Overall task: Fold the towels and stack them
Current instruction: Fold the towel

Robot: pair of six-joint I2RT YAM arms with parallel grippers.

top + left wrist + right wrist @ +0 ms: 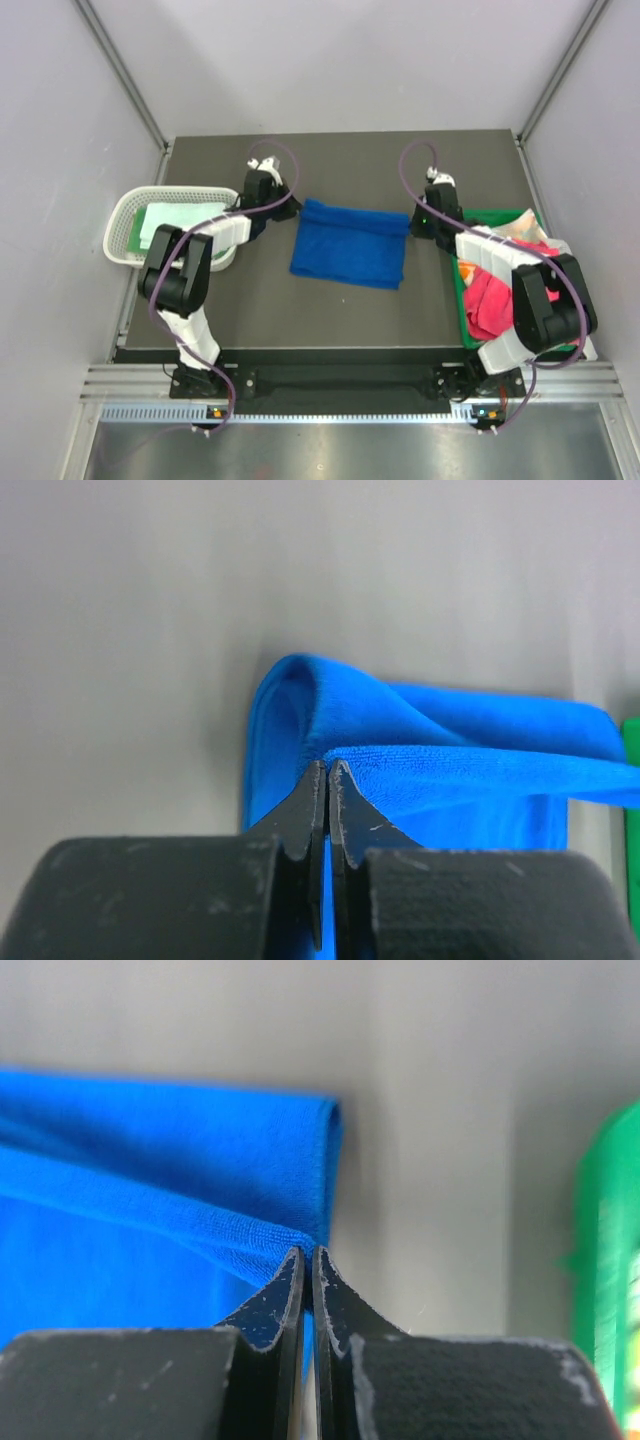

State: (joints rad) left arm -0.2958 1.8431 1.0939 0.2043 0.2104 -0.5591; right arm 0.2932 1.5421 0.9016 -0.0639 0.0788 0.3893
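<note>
A royal blue towel [350,243] lies spread in the middle of the dark table, with its far edge doubled over. My left gripper [291,208] is shut on that towel's far left corner; in the left wrist view the jaws [327,767] pinch a blue towel [450,755] edge. My right gripper [413,224] is shut on the far right corner, where the tips [308,1252] hold the blue towel [150,1170] hem. A pale green towel [173,221] lies folded in the white basket. Pink and red towels [487,297] are heaped in the green bin.
The white mesh basket [122,218] stands at the table's left edge, beside the left arm. The green bin [461,292] stands at the right edge under the right arm, and shows as a green bin [603,1260] wall in the right wrist view. Grey walls enclose the table.
</note>
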